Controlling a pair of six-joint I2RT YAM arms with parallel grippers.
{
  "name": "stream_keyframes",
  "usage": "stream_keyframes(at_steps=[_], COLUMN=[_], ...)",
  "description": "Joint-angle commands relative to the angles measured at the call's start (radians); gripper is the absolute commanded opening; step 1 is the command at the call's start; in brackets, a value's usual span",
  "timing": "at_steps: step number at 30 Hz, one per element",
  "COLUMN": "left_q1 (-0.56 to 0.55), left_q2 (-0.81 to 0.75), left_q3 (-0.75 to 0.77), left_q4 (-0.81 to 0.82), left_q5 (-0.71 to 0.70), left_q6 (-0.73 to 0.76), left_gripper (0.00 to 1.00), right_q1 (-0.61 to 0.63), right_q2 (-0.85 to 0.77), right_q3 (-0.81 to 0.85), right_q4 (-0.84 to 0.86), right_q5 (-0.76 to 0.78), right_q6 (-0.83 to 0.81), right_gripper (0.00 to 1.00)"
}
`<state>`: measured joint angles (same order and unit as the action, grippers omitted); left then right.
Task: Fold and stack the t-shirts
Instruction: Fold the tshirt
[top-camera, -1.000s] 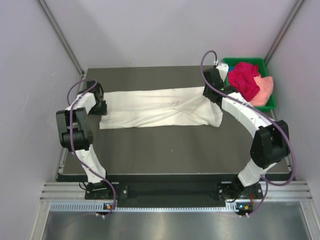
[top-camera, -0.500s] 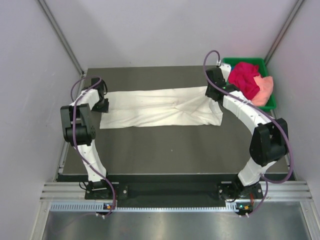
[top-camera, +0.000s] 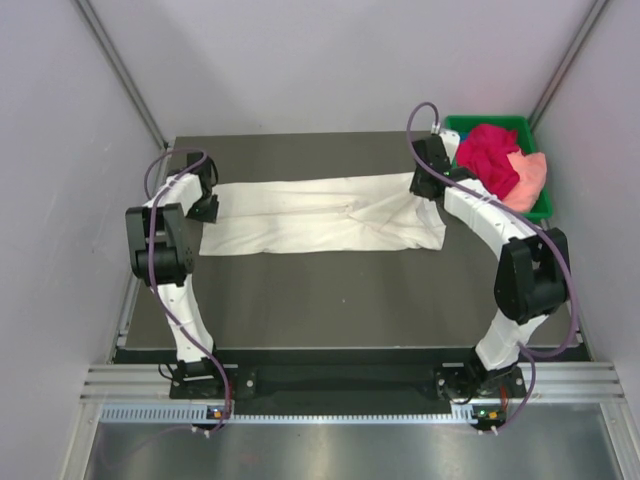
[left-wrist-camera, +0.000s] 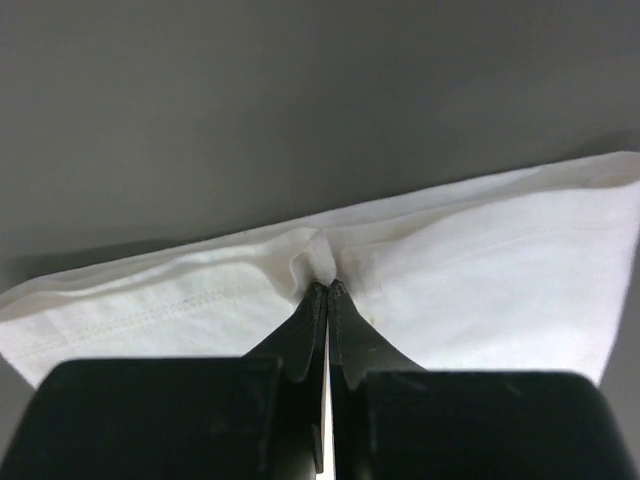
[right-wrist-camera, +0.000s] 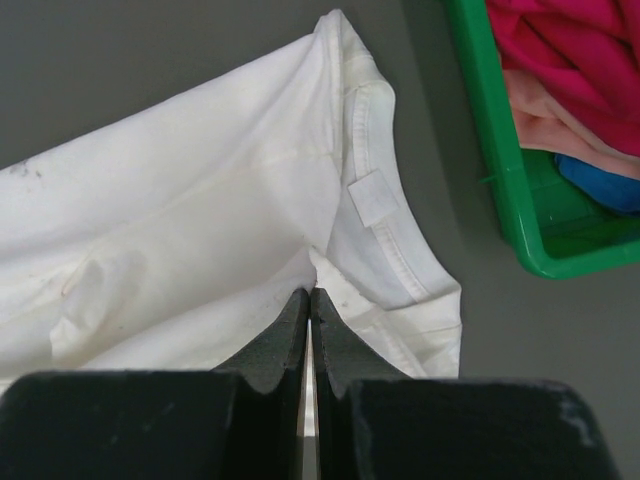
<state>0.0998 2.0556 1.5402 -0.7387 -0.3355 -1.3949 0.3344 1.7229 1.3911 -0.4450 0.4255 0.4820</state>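
The cream-white t-shirt (top-camera: 320, 213) lies folded lengthwise in a long band across the dark table. My left gripper (top-camera: 207, 207) is shut on its left end; in the left wrist view (left-wrist-camera: 327, 287) the jaws pinch a pucker of the hemmed edge (left-wrist-camera: 180, 305). My right gripper (top-camera: 425, 183) is shut on the shirt's right end near the collar (right-wrist-camera: 375, 215); in the right wrist view (right-wrist-camera: 309, 293) the jaws pinch a fold of cloth. The magenta-red t-shirt (top-camera: 487, 158) and the peach-pink t-shirt (top-camera: 530, 177) lie bunched in the green tray (top-camera: 510, 123).
The green tray stands at the table's back right corner, close to my right gripper; its wall (right-wrist-camera: 490, 150) shows in the right wrist view, with blue cloth (right-wrist-camera: 600, 185) inside. Grey walls enclose the table on three sides.
Both grippers have stayed almost in place, the right one sinking a little, with the shirt ends in them. The shirt band lies almost unchanged, its right part still creased.
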Motion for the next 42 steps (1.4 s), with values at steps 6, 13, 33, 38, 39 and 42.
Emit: stream_keyframes(at_steps=[6, 13, 33, 38, 39, 42], left_q1=[0.0, -0.02, -0.061, -0.045, -0.043, -0.038], left_q2=[0.035, -0.047, -0.445, -0.495, -0.502, -0.509], left_q3=[0.106, 0.143, -0.426, -0.535, -0.548, -0.578], left_q4=[-0.045, -0.076, 0.206, 0.237, 0.243, 0.255], left_q5=[-0.049, -0.137, 0.196, 0.153, 0.148, 0.115], left_q6=[0.069, 0.193, 0.609, 0.593, 0.579, 0.554], left_gripper=[0.16, 0.47, 0.47, 0.47, 0.48, 0.48], right_q1=[-0.014, -0.015, -0.078, -0.113, -0.118, -0.12], right_q2=[0.02, 0.035, -0.178, -0.223, -0.239, -0.27], right_q3=[0.059, 0.072, -0.181, -0.282, -0.299, -0.369], right_q4=[0.042, 0.034, -0.294, -0.301, -0.276, -0.213], right_q5=[-0.022, -0.037, -0.116, -0.134, -0.145, -0.165], right_q6=[0.001, 0.006, 0.334, 0.429, 0.457, 0.498], right_gripper=[0.0, 0.0, 0.38, 0.37, 0.37, 0.36])
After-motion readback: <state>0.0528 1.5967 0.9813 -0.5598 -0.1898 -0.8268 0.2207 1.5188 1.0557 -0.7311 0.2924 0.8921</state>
